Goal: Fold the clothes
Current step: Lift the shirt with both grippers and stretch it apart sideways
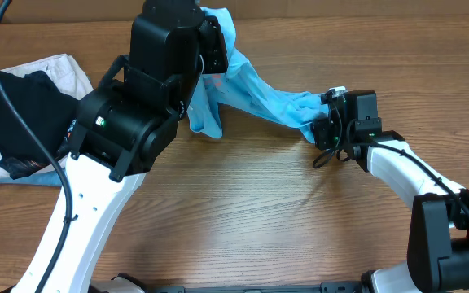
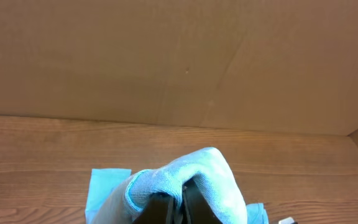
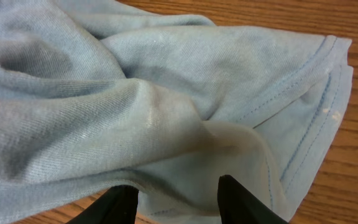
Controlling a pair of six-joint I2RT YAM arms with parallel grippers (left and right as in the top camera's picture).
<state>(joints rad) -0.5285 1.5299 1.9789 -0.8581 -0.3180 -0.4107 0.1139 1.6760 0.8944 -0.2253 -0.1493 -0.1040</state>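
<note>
T-shirt (image 1: 255, 96) stretched across the far centre of the table (image 1: 243, 220), its left end lifted.
The left gripper (image 2: 180, 200) clenched a raised bunch; the right gripper (image 3: 178, 190) straddled the hem (image 3: 303, 81), its hold unclear. Pulling apart could slip that hem loose and leave the shirt crumpled.

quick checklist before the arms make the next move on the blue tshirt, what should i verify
1. Left fingers holding the T-shirt: ok, cloth is bunched around them.
2. Right fingers holding the other end: not yet, a fold lies between them but they are still open.
3. T-shirt spread flat for a fold: not ok, it is twisted into a rope between the two arms.
4. Matching corners gripped: cannot tell, the bunching hides which parts are held.
5. Black garment clear of the T-shirt: ok, it lies apart at the left edge.
6. Bare table in front to lay it down: ok.
</note>
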